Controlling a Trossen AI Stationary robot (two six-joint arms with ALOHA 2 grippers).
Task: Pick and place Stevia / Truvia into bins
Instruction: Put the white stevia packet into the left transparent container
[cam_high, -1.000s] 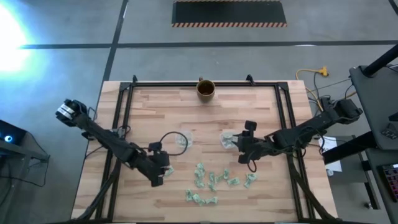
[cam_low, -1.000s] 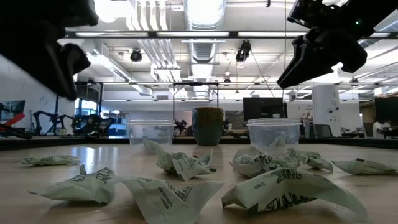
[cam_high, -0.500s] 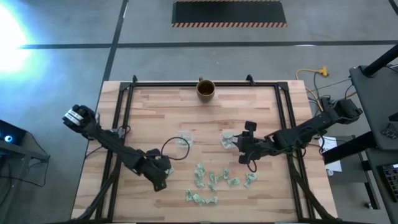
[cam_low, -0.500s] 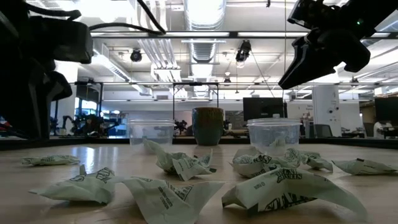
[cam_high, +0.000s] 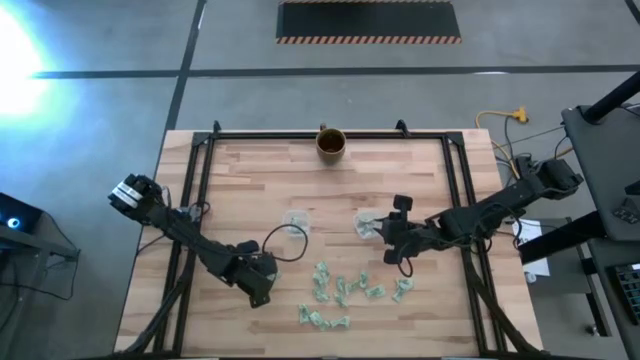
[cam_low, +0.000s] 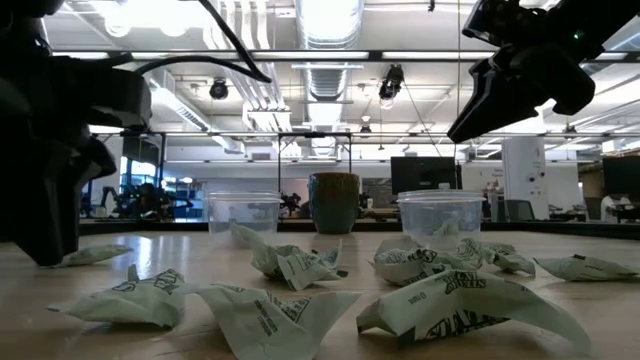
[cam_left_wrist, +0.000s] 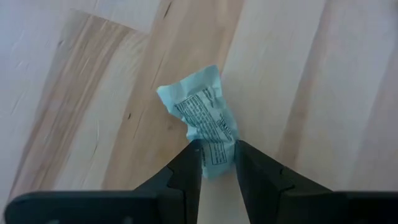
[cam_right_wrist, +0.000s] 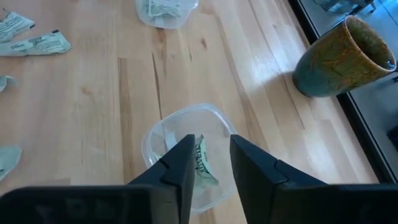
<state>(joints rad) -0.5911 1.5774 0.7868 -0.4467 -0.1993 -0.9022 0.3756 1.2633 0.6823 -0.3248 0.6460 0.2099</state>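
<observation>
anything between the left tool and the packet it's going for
Nothing visible. The left tool is down at the wooden table, its fingers either side of one crumpled pale green-and-white paper packet, with only bare wood around it.

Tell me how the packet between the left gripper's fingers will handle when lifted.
The packet looks like thin crumpled paper, so probably very light and floppy. The left gripper straddles only one end, so the free end may droop or swing. Its creases might help grip.
</observation>
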